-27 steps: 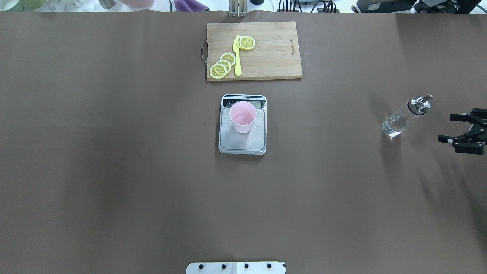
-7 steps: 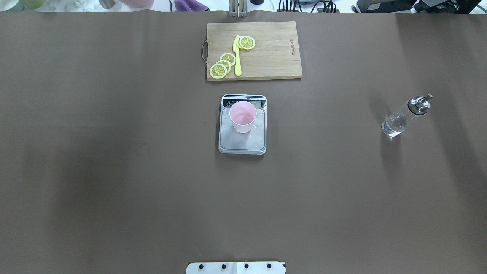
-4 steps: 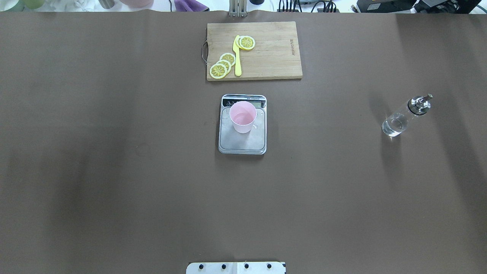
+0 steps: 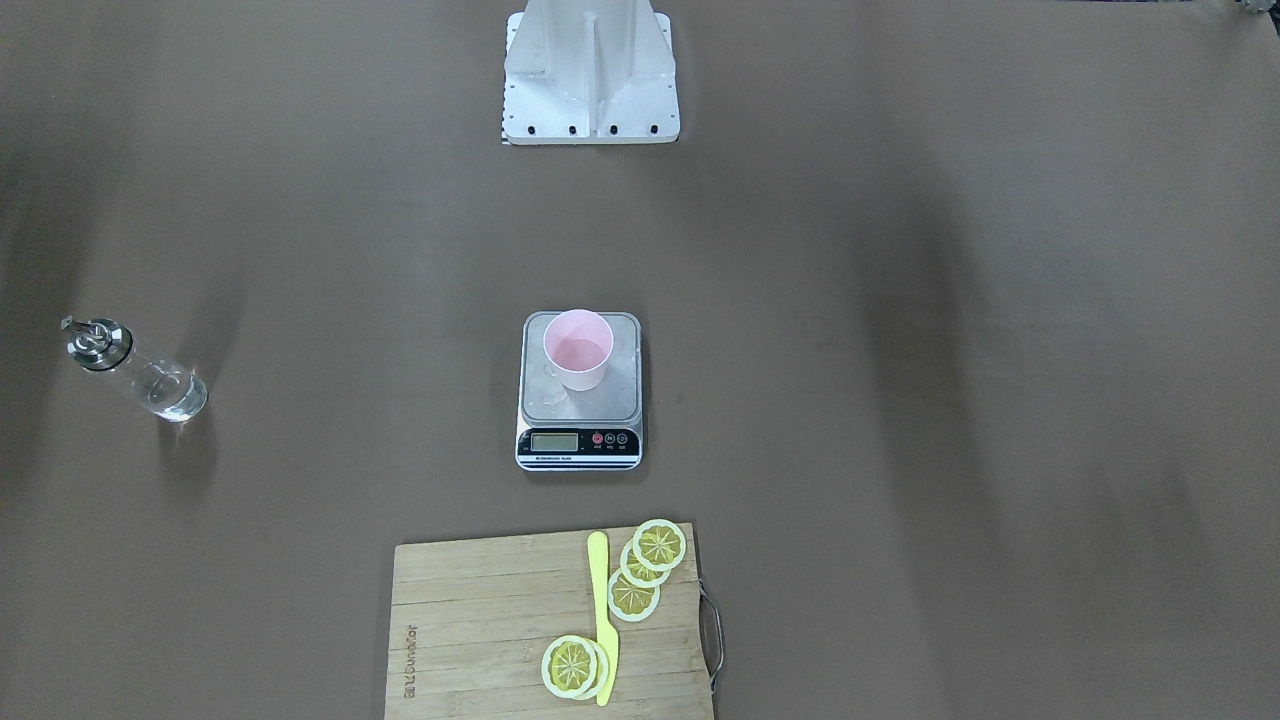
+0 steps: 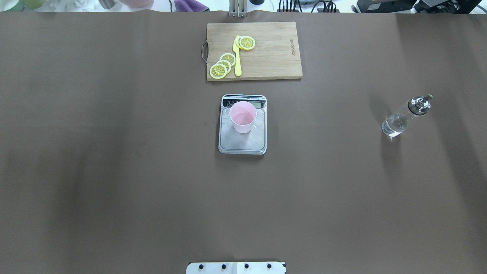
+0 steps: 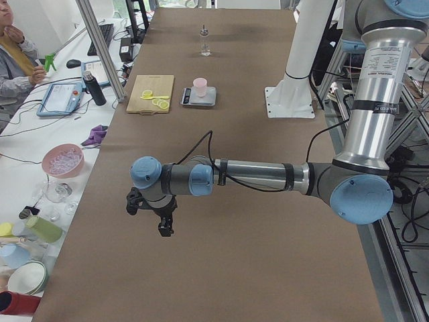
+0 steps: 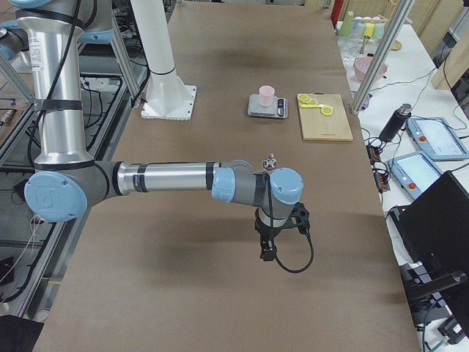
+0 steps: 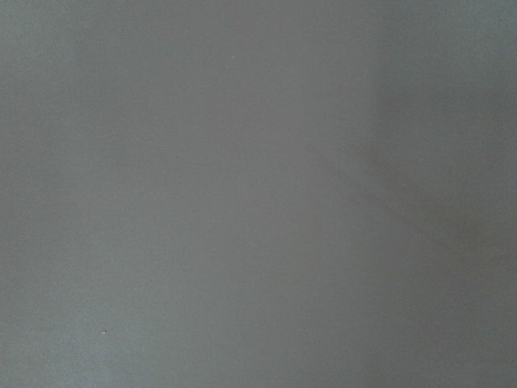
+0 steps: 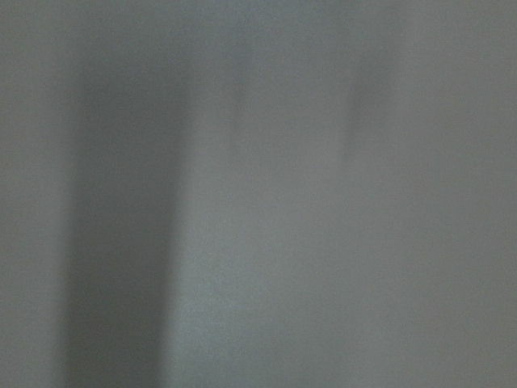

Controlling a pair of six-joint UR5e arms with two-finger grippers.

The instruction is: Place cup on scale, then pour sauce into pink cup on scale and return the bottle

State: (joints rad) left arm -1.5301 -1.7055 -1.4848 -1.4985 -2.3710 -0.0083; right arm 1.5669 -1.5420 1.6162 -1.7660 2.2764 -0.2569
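The pale pink cup (image 5: pixel 242 116) (image 4: pixel 578 349) stands upright on the steel scale (image 5: pixel 242 142) (image 4: pixel 578 445) at the table's middle, with a little liquid in its bottom. The clear glass bottle (image 5: pixel 401 118) (image 4: pixel 140 373) with its silver spout stands on the table far to the right in the overhead view, with clear sauce in its lower part. My left gripper (image 6: pixel 155 215) shows only in the exterior left view and my right gripper (image 7: pixel 280 231) only in the exterior right view, both hanging over bare table. Both are open.
A bamboo cutting board (image 5: pixel 274 57) with lemon slices (image 5: pixel 223 65) and a yellow knife (image 5: pixel 237 57) lies behind the scale. The robot's white base (image 4: pixel 590 70) stands at the near edge. Both wrist views show only bare brown table. Cups and bottles stand beyond the table's far edge.
My right gripper was at the overhead view's right edge next to the bottle 3.7 s ago and has left that view. Cup, scale and bottle have not moved.
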